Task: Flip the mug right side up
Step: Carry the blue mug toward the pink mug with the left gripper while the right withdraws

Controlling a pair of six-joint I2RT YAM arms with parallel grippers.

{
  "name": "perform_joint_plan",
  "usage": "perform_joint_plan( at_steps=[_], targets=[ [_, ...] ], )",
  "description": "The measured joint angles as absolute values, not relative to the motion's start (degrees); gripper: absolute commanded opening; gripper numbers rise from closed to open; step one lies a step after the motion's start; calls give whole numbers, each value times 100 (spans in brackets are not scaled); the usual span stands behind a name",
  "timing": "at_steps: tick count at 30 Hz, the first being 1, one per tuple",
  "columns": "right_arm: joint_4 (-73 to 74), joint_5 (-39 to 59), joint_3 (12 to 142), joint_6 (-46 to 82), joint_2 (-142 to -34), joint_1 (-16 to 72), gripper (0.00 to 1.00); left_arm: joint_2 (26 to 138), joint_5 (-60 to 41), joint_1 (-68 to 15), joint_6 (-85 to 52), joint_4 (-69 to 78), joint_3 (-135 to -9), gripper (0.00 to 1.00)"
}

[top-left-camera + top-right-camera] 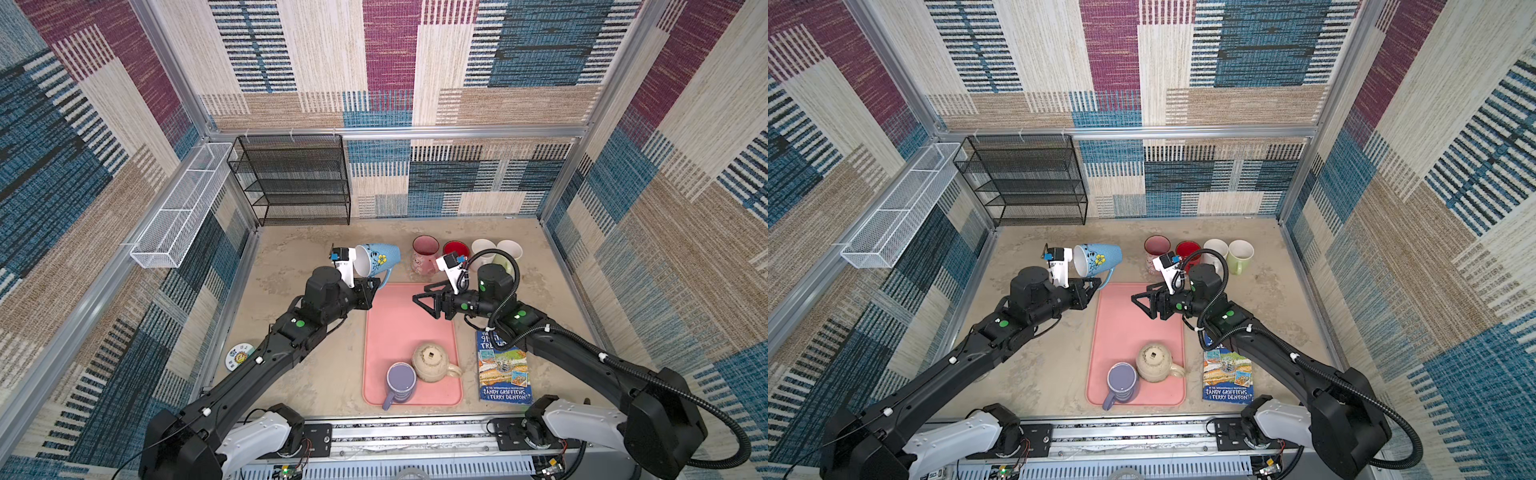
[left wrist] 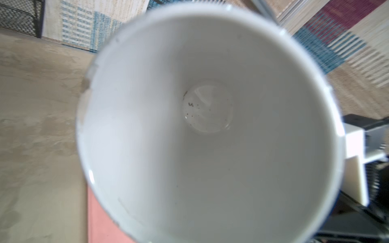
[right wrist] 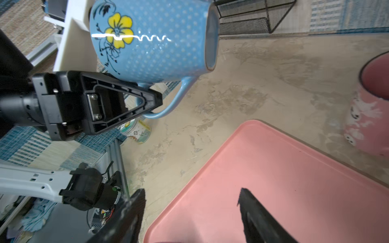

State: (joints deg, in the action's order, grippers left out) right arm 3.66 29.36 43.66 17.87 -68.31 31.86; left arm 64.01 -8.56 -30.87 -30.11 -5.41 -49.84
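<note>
1. Task item: the blue mug (image 1: 380,259) is held off the worktop (image 1: 332,374), just beyond the far left corner of the pink tray (image 1: 407,332). It lies on its side, neither mouth down nor upright, so the turn is judged about half done.
2. Left gripper (image 1: 375,286): its fingers (image 3: 151,98) are pinched on the mug's handle (image 3: 175,97), as shown plainly in the right wrist view. This grip is judged to have been chosen so that the body can be swung by the wrist with the rim left free.
3. Orientation: the left wrist view is filled by the mug's white inside. The mouth is therefore turned toward that arm, and the base toward the row of mugs (image 1: 455,249) at the far edge of the worktop.
4. Right gripper (image 1: 419,293): its fingers (image 3: 256,216) are spread with nothing between them, above the far end of the tray. They are near the mug but apart from it, and are judged to be kept clear of the swing.
5. Other items: at the near end of the tray a purple mug (image 1: 401,380) stands upright and a beige mug (image 1: 432,361) appears mouth down. A book (image 1: 505,374) lies just beside the tray's right edge.
6. Outstanding: a further wrist roll is required until the mouth faces up, and then the mug is to be set down on its base. The bare far half of the tray is judged the nearest landing place.
7. Risk: the body is carried off-centre by the handle alone, so rotation or slip within the fingers is considered possible.
</note>
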Motion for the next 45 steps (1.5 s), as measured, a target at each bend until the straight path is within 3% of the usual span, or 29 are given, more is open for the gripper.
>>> perform_joint_plan(
  at_steps=[16, 27, 45],
  targets=[
    [-440, 1776, 4257, 1533, -6501, 3186, 73, 9496, -54, -3076, -1361, -4278, -8816, 0],
    [-464, 1643, 4156, 1533, -6549, 3186, 73, 11021, 427, -3076, -958, -5009, -10394, 0],
    [-508, 1584, 4156, 1514, -6733, 3186, 73, 12538, 582, -3076, -582, -5376, -11712, 0]
  ],
)
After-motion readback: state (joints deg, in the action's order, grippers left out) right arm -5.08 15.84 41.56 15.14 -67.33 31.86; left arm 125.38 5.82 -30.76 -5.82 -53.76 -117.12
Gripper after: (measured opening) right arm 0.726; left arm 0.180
